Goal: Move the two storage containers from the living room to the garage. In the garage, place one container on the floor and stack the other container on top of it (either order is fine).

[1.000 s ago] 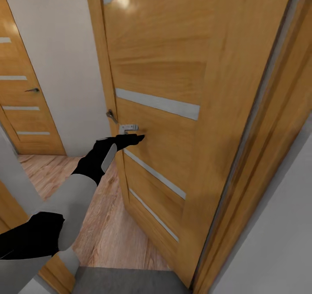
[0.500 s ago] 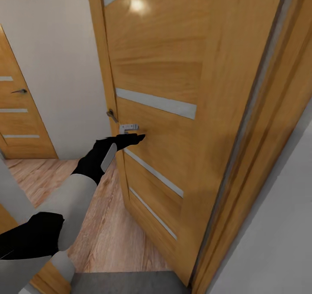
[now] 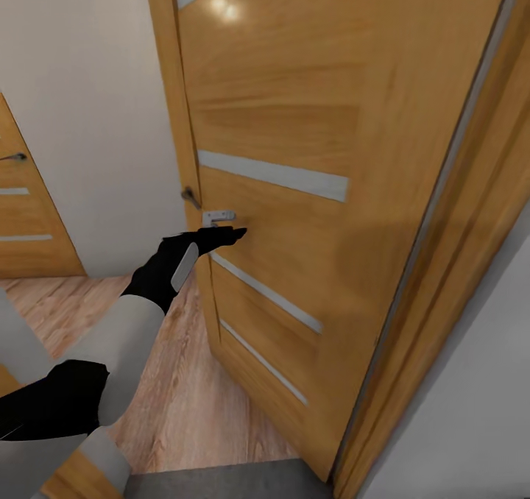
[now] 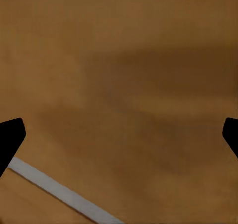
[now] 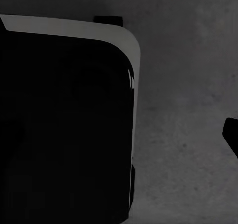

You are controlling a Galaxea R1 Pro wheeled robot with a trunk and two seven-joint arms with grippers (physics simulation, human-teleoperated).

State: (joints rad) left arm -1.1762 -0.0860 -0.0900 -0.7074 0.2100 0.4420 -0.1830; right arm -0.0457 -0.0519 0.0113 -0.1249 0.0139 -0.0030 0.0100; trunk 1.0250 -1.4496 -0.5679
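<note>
At the doorway, the left gripper [image 3: 234, 232], fingers spread (holding nothing), presses the wooden door [image 3: 294, 116], apparently swinging it open.

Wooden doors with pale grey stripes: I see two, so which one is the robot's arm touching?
The large honey-brown wooden door, standing ajar straight ahead. The left gripper meets its face just under the silver latch plate. The other striped door stands far left, beyond the wood-plank floor.

Wooden door [image 3: 294, 212] blocking the way ahead
Left gripper [image 3: 234, 235] pressing its face; open plank floor [image 3: 177, 388] lying at nine o'clock.
</note>
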